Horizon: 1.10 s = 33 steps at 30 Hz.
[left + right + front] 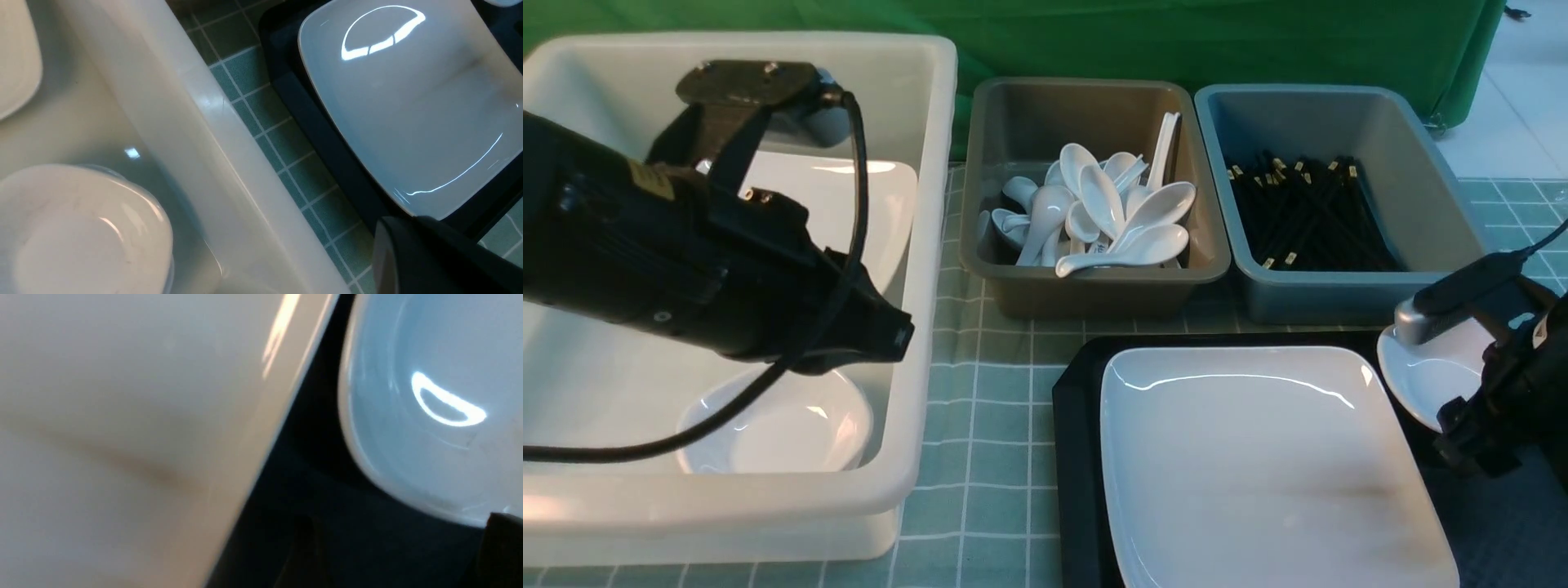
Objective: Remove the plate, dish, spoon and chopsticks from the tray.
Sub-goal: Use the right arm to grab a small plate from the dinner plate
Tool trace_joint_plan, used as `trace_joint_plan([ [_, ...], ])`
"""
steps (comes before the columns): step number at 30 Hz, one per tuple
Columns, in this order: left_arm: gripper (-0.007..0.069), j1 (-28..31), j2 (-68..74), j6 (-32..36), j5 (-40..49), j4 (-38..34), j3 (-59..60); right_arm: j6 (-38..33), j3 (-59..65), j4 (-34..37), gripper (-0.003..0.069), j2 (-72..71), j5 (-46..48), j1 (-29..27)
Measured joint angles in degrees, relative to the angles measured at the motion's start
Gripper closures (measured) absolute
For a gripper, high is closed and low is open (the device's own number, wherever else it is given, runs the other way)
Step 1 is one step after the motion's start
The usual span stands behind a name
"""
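Note first the green checked cloth (988, 392) under everything, then the large white tub (931, 245) on your left, which holds a square white plate (882, 212) leaning at its far side and a small rounded dish (784, 425) near its front. The black tray (1074, 425) lies at front right, just beside that tub. The plate (1258, 457) rests flat on the tray and covers most of it. Behind the tray stand two smaller tubs side by side: the brown-grey tub (1094, 290) with a heap of white spoons (1111, 212), and the blue-grey tub (1339, 298) with the black chopsticks (1307, 216) lying across its floor. The dish (1425, 380) sits on the tray's right part, just beside the plate's right edge. The left gripper (882, 335) hangs over the white tub, above the small dish there, its claw clenched. The right gripper (1474, 437) sits low at the near right edge of the dish on the tray. Its claw is released, but you cannot tell whether it touches the dish.
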Motion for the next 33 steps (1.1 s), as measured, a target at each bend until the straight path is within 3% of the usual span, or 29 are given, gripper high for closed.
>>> trace_joint_plan([
  [6,0.0615,0.0,0.0,0.0,0.1,0.1,0.0,1.4,0.0,-3.1,0.0124,3.2,-8.5,0.0],
  [14,0.0615,0.0,0.0,0.0,1.1,0.1,0.0,1.3,0.0,-3.3,0.0133,5.6,-9.5,0.0],
  [16,0.0615,0.0,0.0,0.0,1.1,0.1,0.0,1.3,0.0,-3.3,0.0197,5.6,-10.6,0.0],
  [21,0.0615,0.0,0.0,0.0,1.2,0.1,0.0,0.8,-0.1,-3.5,0.0468,5.5,-12.5,0.3],
  [31,0.0615,0.0,-1.1,-1.1,0.9,0.3,0.0,1.9,0.0,-2.6,0.0520,0.8,-4.0,1.8],
  [33,0.0615,0.0,-1.8,-4.7,0.5,2.8,0.0,4.7,0.1,-2.4,0.0577,-4.7,-2.7,3.6],
])
